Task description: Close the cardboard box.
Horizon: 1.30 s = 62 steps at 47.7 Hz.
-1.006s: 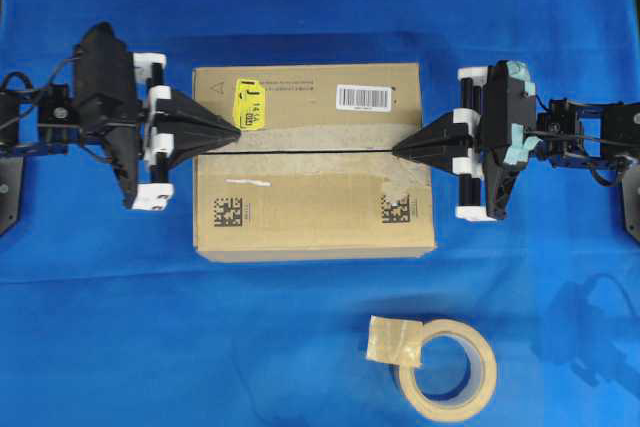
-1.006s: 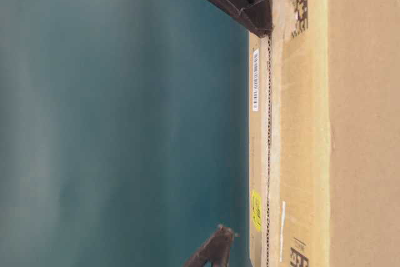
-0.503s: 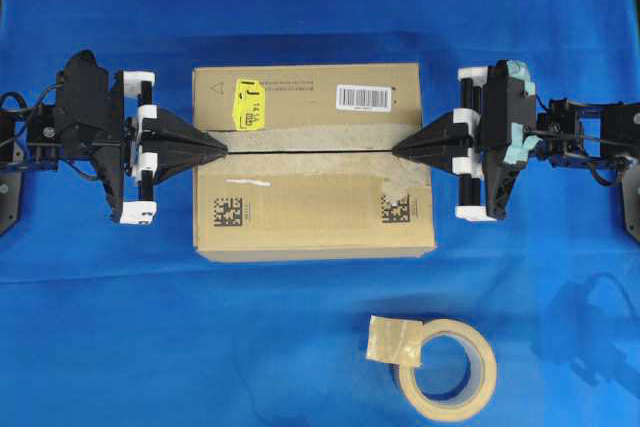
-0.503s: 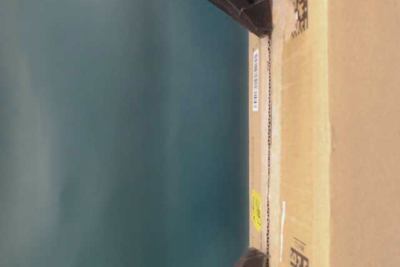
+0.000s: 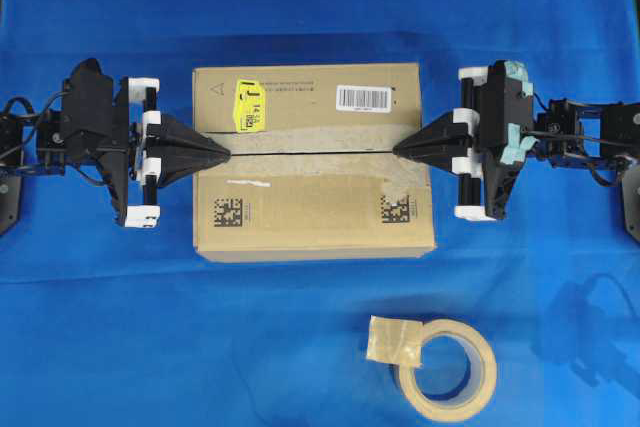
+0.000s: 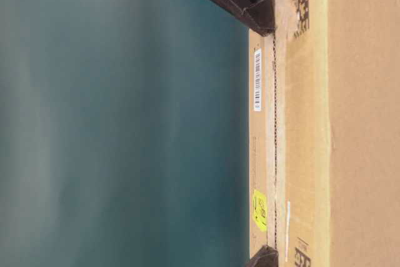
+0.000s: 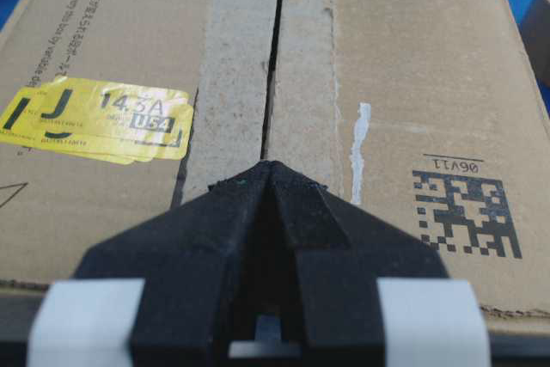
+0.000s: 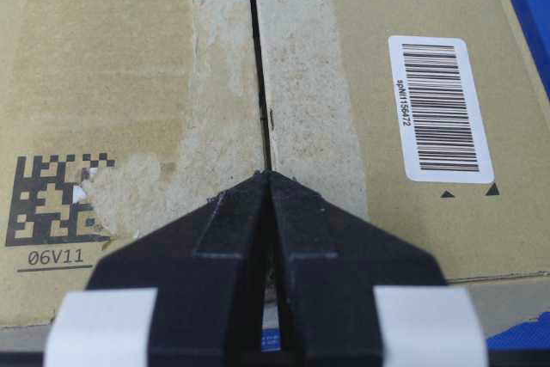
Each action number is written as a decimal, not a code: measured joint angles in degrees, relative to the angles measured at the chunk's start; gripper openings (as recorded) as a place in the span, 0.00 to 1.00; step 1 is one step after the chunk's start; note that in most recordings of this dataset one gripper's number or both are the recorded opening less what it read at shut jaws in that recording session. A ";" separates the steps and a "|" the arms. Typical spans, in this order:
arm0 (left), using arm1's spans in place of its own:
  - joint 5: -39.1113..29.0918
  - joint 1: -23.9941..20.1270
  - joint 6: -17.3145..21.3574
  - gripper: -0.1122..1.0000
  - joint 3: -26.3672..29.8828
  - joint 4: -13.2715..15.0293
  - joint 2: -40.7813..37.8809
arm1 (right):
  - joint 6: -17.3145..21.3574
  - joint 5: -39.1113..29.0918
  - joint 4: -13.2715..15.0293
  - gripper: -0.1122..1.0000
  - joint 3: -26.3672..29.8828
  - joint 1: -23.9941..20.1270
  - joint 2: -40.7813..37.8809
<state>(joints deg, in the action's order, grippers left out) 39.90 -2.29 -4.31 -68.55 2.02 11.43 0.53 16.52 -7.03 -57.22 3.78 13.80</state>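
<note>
Cardboard box at the centre of the blue-covered table, its two long top flaps folded flat and meeting along a narrow dark seam that runs left to right. Left gripper and right gripper sit at opposite ends of that seam, each with its fingers clenched to a closed black wedge holding nothing; the wrist views show each tip lying over the seam just inside the box edge. Contact cannot be confirmed.

To finish the step well, light, even downward pressure at both ends should seat the flaps level; pushing harder risks buckling one flap below the other.

Surface is matte brown corrugated board, fluted edge visible in the table-level view, with pale torn strips where old tape was removed. Printed items: glossy yellow sticker, white barcode label, black square codes. A beige tape roll lies well apart, nearer the front.
</note>
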 measured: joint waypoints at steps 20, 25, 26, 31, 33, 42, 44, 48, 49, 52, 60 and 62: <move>0.35 0.09 0.00 0.10 0.00 0.00 -0.62 | 0.00 0.00 0.00 0.10 0.00 -0.09 0.00; 0.35 0.00 0.00 0.10 0.09 0.00 -0.62 | -0.09 0.00 -0.09 0.10 0.09 0.00 0.00; 0.44 0.09 0.00 0.10 0.09 0.00 -0.62 | 0.00 0.00 0.00 0.10 0.00 -0.09 0.00; 0.35 0.09 0.00 0.10 0.00 0.00 -0.62 | 0.00 0.00 -0.09 0.10 0.00 -0.09 -0.09; 0.44 0.09 0.00 0.10 0.09 0.00 -0.62 | 0.00 0.00 0.00 0.10 0.00 0.00 0.00; 0.44 0.09 -0.26 0.10 0.09 0.00 -0.62 | 0.00 0.00 0.00 0.10 0.00 0.00 0.00; 0.35 0.09 -0.18 0.10 0.09 0.00 -0.62 | 0.00 0.00 -0.09 0.10 0.00 0.00 0.00; 0.35 0.09 -0.26 0.10 0.09 0.00 -0.62 | 0.00 0.00 -0.09 0.10 0.00 0.00 -0.09; 0.35 0.09 -0.35 0.10 0.09 0.00 -0.62 | 0.00 0.00 -0.09 0.10 0.00 0.00 0.00; 0.44 0.09 -0.53 0.10 0.09 0.00 -0.62 | 0.00 0.00 0.00 0.10 0.00 0.00 0.00; 0.35 0.00 -0.70 0.10 0.09 0.00 -0.62 | 0.00 0.00 -0.09 0.10 0.00 0.00 -0.09; 0.35 0.09 -0.44 0.10 0.09 0.00 -0.62 | 0.00 0.00 0.00 0.10 0.00 -0.09 0.00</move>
<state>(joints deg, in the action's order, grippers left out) 40.25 -2.20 -4.75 -68.47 2.02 10.81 0.53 16.52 -7.03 -57.22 3.69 13.80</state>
